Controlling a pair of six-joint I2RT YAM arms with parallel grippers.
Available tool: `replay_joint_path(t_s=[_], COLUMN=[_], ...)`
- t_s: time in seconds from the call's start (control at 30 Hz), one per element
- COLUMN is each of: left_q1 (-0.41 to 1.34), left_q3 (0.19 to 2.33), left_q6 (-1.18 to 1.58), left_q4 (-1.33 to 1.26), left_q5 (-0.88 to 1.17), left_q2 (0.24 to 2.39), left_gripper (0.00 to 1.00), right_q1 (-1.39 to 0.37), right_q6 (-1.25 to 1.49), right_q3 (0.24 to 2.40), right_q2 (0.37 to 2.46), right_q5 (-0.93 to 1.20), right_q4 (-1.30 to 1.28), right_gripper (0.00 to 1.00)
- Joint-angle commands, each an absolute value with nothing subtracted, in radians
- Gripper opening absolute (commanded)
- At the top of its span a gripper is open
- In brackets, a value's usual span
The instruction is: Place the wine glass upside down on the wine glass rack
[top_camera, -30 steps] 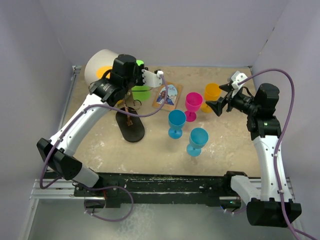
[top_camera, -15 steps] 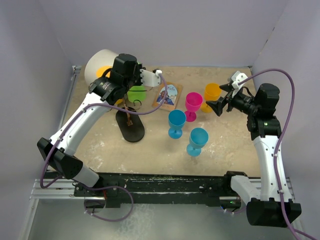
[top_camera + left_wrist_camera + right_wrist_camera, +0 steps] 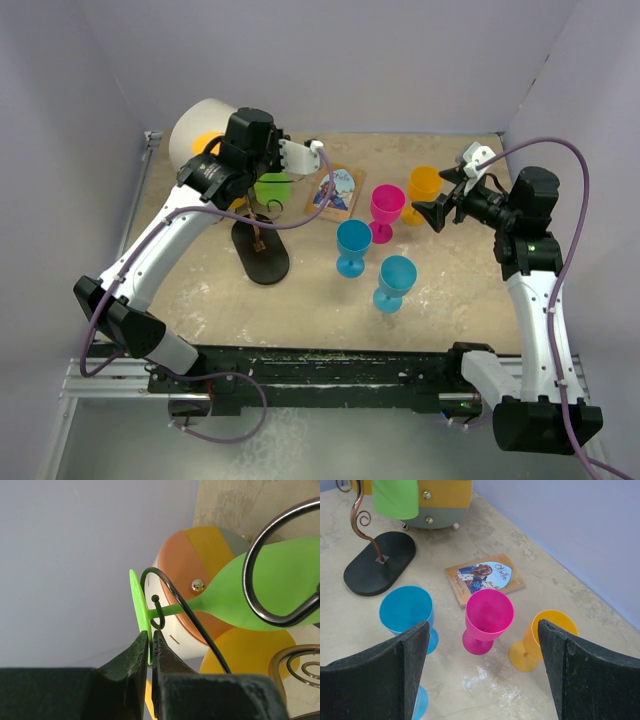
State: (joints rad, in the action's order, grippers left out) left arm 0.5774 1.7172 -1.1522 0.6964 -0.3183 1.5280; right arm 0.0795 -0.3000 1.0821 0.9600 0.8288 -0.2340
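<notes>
The green wine glass (image 3: 260, 592) hangs bowl-down among the dark wire arms of the wine glass rack (image 3: 165, 592). Its stem sits in a curled hook. My left gripper (image 3: 150, 647) is shut on the glass's flat green foot (image 3: 140, 605). In the top view the green glass (image 3: 272, 185) sits by the rack's post above the black oval base (image 3: 262, 252), under my left gripper (image 3: 262, 160). In the right wrist view the glass (image 3: 395, 497) and rack (image 3: 375, 562) show at upper left. My right gripper (image 3: 482, 672) is open and empty, by the orange glass.
A white cylinder with a striped front (image 3: 200, 135) lies behind the rack. Two blue glasses (image 3: 353, 245) (image 3: 394, 282), the pink glass (image 3: 387, 210) and an orange glass (image 3: 423, 190) stand upright mid-table. A small book (image 3: 334, 190) lies flat near the rack.
The green glass has come down and slightly left onto the rack with my left gripper between one second ago and half a second ago. The right arm has not moved.
</notes>
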Motion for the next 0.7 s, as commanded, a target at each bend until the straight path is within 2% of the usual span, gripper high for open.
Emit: replay_joint_path(t_s=[0.0, 0.47, 0.67], left_q1=[0.580, 0.581, 0.581], left_q3=[1.760, 1.761, 1.764], left_q6=[-1.131, -1.129, -1.122], left_q4=[0.699, 0.711, 0.713], left_q5=[-0.321, -0.322, -0.317], left_q2=[1.516, 1.494, 1.486], left_gripper=[0.11, 0.24, 0.33], right_q1=[0.083, 0.084, 0.084], right_q6=[-0.315, -0.320, -0.321], right_q3=[1.078, 1.074, 1.072], right_q2=[0.948, 0.946, 0.945], right_q5=[0.829, 0.824, 0.821], right_q4=[-0.199, -0.199, -0.199], right_gripper=[0.91, 0.91, 0.91])
